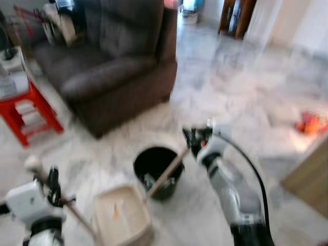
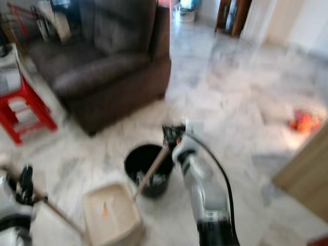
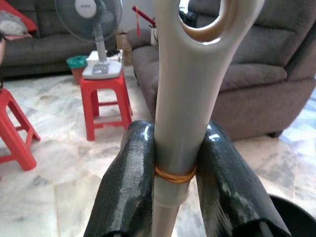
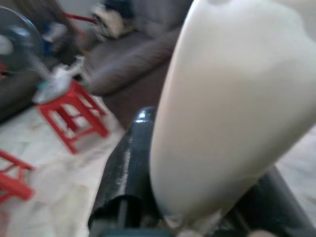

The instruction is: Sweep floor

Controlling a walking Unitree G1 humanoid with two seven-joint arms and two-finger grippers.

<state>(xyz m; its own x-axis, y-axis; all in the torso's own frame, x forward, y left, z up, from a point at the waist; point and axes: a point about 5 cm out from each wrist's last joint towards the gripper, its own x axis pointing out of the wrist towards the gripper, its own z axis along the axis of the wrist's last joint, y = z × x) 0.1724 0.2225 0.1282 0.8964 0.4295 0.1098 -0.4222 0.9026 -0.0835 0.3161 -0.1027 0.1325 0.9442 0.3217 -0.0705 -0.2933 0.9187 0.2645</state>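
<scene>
A cream dustpan rests on the marble floor just in front of me. Its long handle runs up to my right gripper, which is shut on its cream grip. Beside the dustpan stands a black bucket. A wooden broom stick slants up to my left gripper, which is shut on its cream grip below the ring-shaped end. The broom's lower end is out of view. The eye views are blurred.
A brown sofa stands ahead on the left, with a red stool beside it. A wooden cabinet juts in at the right, and an orange object lies on the floor beyond it. A standing fan stands on a stool.
</scene>
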